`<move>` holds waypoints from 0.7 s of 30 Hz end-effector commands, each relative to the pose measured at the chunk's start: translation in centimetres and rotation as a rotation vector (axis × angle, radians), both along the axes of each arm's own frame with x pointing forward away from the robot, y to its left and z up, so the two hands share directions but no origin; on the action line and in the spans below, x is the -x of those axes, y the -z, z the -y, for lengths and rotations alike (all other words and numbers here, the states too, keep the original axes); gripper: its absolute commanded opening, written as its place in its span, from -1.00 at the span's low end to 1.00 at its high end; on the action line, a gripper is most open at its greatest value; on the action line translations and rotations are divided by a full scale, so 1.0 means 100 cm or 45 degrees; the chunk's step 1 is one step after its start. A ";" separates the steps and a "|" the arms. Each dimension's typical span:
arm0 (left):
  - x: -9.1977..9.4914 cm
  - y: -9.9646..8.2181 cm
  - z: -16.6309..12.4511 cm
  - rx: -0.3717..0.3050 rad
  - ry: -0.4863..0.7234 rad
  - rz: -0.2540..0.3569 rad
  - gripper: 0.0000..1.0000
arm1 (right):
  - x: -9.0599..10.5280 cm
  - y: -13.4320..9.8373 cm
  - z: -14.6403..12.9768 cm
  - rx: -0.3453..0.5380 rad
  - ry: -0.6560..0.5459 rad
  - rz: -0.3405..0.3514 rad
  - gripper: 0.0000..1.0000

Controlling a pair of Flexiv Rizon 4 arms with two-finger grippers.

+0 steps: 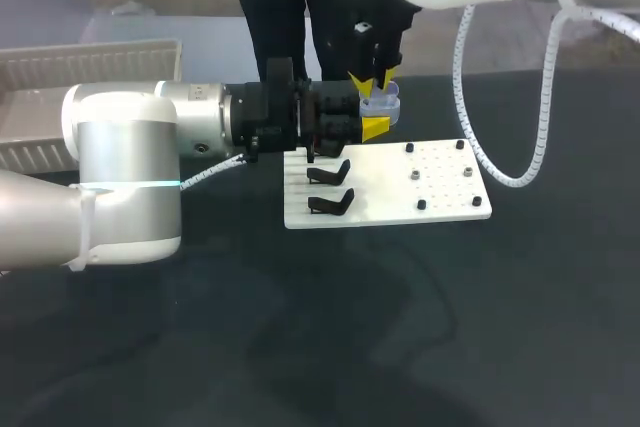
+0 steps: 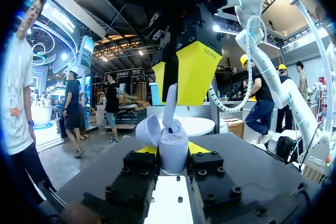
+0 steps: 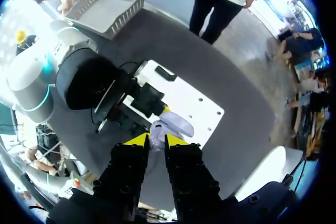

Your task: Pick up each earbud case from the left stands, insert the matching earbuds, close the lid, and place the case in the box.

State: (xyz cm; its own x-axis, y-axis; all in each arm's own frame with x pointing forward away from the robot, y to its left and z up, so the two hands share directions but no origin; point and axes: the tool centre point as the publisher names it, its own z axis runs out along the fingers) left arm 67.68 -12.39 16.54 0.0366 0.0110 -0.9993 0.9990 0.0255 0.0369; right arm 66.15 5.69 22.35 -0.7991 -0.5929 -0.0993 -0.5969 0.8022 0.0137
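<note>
Dark table [image 1: 300,347], left fingers [image 2: 199,148] gripping open case [image 2: 173,153], earbud [image 2: 170,107] at its opening

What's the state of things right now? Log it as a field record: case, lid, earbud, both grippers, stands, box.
earbud case: pale lavender, held upright above the white board
lid: open, swung to one side
earbud: white, stem up, lower end at the case's opening
left gripper: shut on the earbud case from two sides
right gripper: over the case, shut on the earbud
stands: black, on the board's left part
box: grey, at the table's far left
</note>
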 end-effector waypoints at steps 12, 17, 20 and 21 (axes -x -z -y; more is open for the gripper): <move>0.001 0.001 0.000 0.007 -0.007 0.006 -1.00 | 0.001 0.006 0.003 0.001 -0.002 0.003 -1.00; 0.001 0.001 0.000 0.007 -0.007 0.006 -1.00 | 0.001 0.009 0.004 -0.009 0.004 -0.002 -1.00; 0.001 0.001 0.000 0.007 -0.007 0.006 -1.00 | 0.001 0.009 0.003 -0.018 0.006 -0.002 -1.00; 0.001 0.001 0.000 0.007 -0.007 0.006 -1.00 | 0.001 0.009 0.003 -0.019 0.006 -0.001 -1.00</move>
State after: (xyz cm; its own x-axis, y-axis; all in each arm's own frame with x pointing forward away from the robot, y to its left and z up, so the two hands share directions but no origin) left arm 67.68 -12.39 16.54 0.0366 0.0110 -0.9993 0.9990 0.0255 0.0369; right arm 66.25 5.53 21.53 -0.8024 -0.5881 -0.1014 -0.5931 0.8047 0.0254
